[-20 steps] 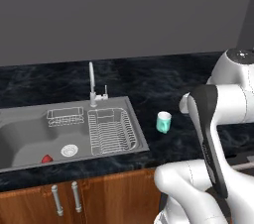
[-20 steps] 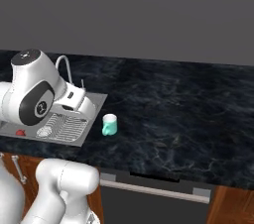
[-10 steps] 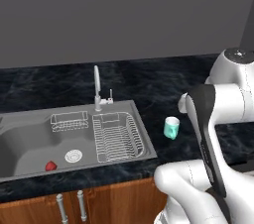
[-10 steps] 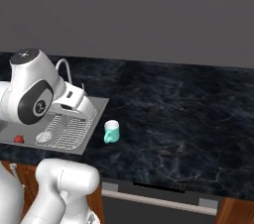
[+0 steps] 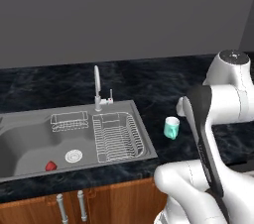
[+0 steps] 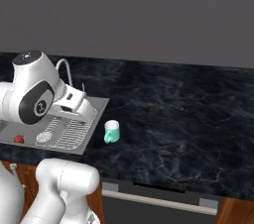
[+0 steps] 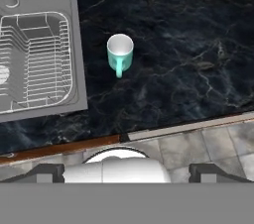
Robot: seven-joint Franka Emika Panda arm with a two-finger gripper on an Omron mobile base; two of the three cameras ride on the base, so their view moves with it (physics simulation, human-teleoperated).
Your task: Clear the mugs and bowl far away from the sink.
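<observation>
Looking down along the gripper (image 7: 127,171), the hand view puts the pale teal mug (image 7: 120,53) ahead of the two dark finger tips, which sit far apart at the bottom corners with nothing between them; the jaws stand fully spread and empty. The mug lies well clear of the tips, a little toward the sink side of the line midway between them, so my judgement is that the coming move is a long reach forward and down over the counter edge, with a slight correction toward the sink.

The mug stands upright on the black marbled counter (image 6: 173,114), mouth up, so its long axis is vertical. It is just beside the outer rim of the steel sink (image 5: 30,141), apart from it, on the side where the wire draining rack (image 5: 116,136) sits. Its handle points away from the back wall, toward the counter's front edge, roughly toward the camera on the hand. A grasp across the body or rim from above looks workable; the handle side may get in the way of one finger.

Inside the basin, near the round drain (image 5: 73,156), a small red object (image 5: 50,166) rests; what it is cannot be told. The faucet (image 5: 97,88) rises behind the rack.

No brand, label or readable writing shows on the mug, the sink or the counter.
</observation>
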